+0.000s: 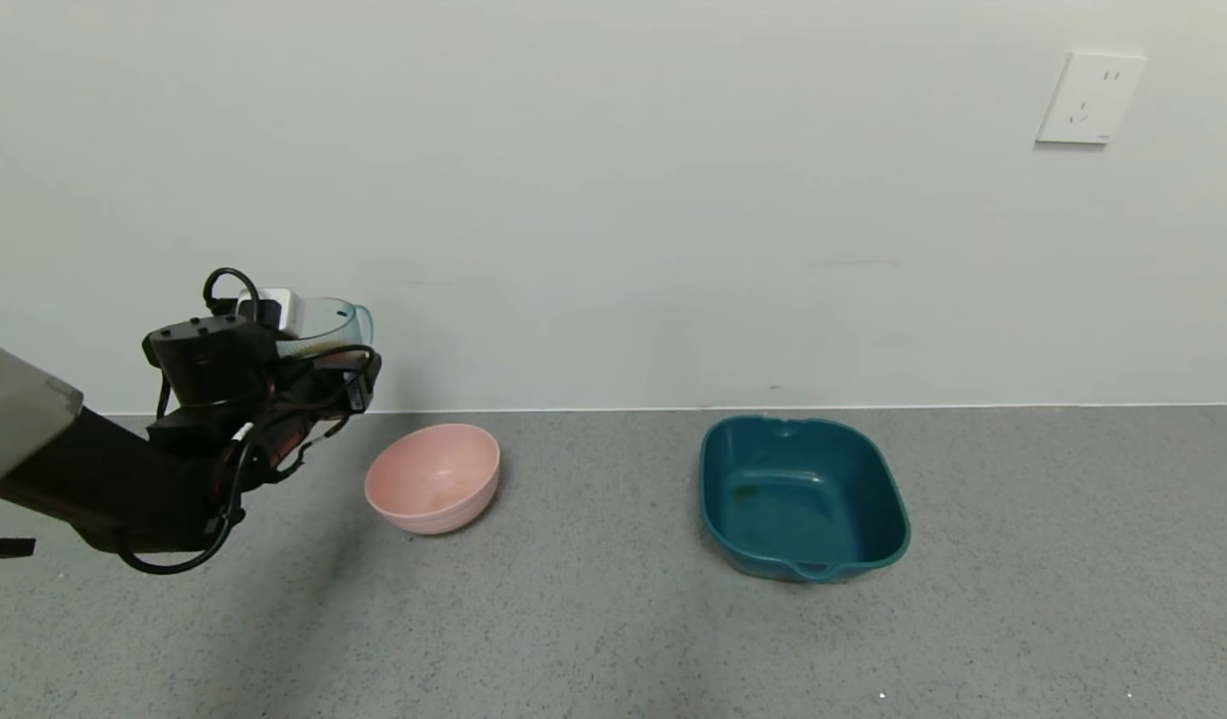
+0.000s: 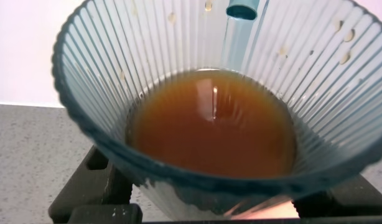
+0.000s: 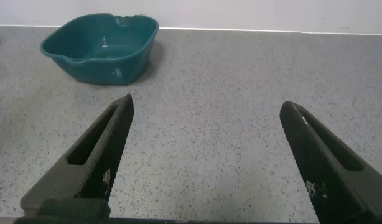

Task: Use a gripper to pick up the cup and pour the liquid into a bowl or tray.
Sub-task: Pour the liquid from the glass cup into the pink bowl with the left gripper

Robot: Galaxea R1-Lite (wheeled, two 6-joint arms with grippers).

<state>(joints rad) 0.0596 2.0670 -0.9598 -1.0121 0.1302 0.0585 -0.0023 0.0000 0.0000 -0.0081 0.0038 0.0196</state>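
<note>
My left gripper is shut on the ribbed teal cup and holds it upright in the air, to the left of and above the pink bowl. In the left wrist view the cup fills the picture and holds orange-red liquid, level in the cup. Black fingers show at both sides under the cup. The pink bowl stands on the grey counter near the wall. My right gripper is open and empty well above the bare counter; it is out of the head view.
A dark teal rectangular basin stands on the counter to the right of the bowl; it also shows in the right wrist view. A white wall with a socket runs behind the counter.
</note>
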